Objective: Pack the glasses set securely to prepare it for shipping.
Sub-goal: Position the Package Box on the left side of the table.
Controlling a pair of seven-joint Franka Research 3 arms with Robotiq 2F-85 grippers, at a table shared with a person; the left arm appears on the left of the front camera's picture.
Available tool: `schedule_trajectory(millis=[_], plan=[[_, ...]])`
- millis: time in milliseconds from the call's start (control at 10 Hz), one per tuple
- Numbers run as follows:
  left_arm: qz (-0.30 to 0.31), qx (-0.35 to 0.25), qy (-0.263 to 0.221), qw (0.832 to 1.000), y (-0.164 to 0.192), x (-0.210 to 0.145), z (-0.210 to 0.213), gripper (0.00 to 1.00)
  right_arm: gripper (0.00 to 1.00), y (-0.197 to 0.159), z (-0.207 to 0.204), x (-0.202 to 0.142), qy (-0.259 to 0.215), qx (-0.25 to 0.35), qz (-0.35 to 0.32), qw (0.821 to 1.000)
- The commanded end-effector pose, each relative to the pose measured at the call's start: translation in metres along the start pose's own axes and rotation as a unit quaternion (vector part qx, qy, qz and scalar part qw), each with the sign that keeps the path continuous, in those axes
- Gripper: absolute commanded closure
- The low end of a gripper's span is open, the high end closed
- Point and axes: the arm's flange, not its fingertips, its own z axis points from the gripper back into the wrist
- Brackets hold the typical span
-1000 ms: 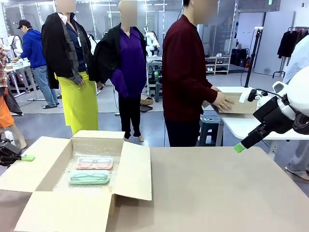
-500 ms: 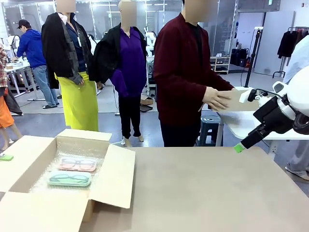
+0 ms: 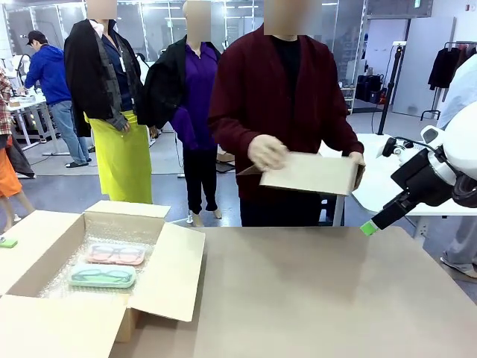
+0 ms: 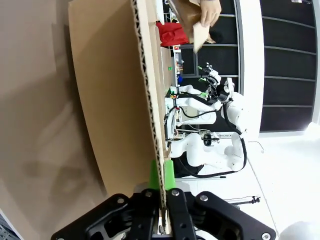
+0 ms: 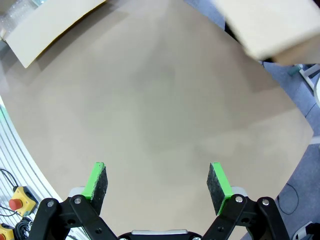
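Note:
The glasses set lies on bubble wrap inside an open cardboard box at the table's left: a pinkish case behind a mint-green case. My left gripper is at the box's left flap. In the left wrist view the left gripper is shut on the edge of that flap. My right gripper hangs at the table's right edge. In its own view the right gripper is open over bare table, with nothing between the pads.
A person stands at the far side and holds a flat cardboard box in both hands above the table's far edge; this cardboard box also shows from below. The opened box's right flap sticks out above the brown table.
The open box has slid left with my left gripper on its flap. The person has turned to the table and brought a flat cardboard box over. My right arm has not moved.

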Motion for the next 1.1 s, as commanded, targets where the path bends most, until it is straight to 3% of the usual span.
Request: schedule_trajectory(millis=[0,100,200,300,400,500,600,700,900,1000], plan=[[0.007,-0.008,-0.014,1.0,-0.007,0.004,0.006,1.0,0.0,0.002,0.0,0.003,0.004,-0.012,-0.01,1.0],[0.009,-0.007,-0.017,1.0,-0.008,0.003,0.006,0.74,0.0,0.002,0.0,0.003,0.004,-0.012,-0.01,1.0],[0.013,0.004,-0.027,1.0,-0.011,0.001,0.006,0.7,0.0,0.002,0.0,0.003,0.004,-0.012,-0.01,1.0],[0.009,0.042,-0.052,0.998,-0.018,-0.006,0.006,0.48,0.0,0.002,0.0,0.003,0.004,-0.012,-0.01,1.0],[0.006,0.064,-0.07,0.995,-0.027,-0.012,0.007,0.45,0.0,0.002,0.0,0.003,0.004,-0.012,-0.01,1.0],[-0.007,0.08,-0.089,0.993,-0.037,-0.018,0.008,0.23,0.0,0.002,0.0,0.003,0.004,-0.012,-0.01,1.0],[-0.016,0.112,-0.116,0.987,-0.048,-0.023,0.011,0.2,0.0,0.002,0.0,0.003,0.004,-0.012,-0.01,1.0],[-0.032,0.139,-0.133,0.981,-0.07,-0.035,0.012,0.0,0.0,0.002,0.0,0.003,0.004,-0.012,-0.01,1.0],[-0.074,0.172,-0.14,0.972,-0.112,-0.056,0.003,0.0,0.0,0.002,0.0,0.003,0.004,-0.012,-0.01,1.0],[-0.084,0.186,-0.135,0.97,-0.125,-0.061,-0.005,0.09,0.0,0.002,0.0,0.003,0.004,-0.012,-0.01,1.0]])
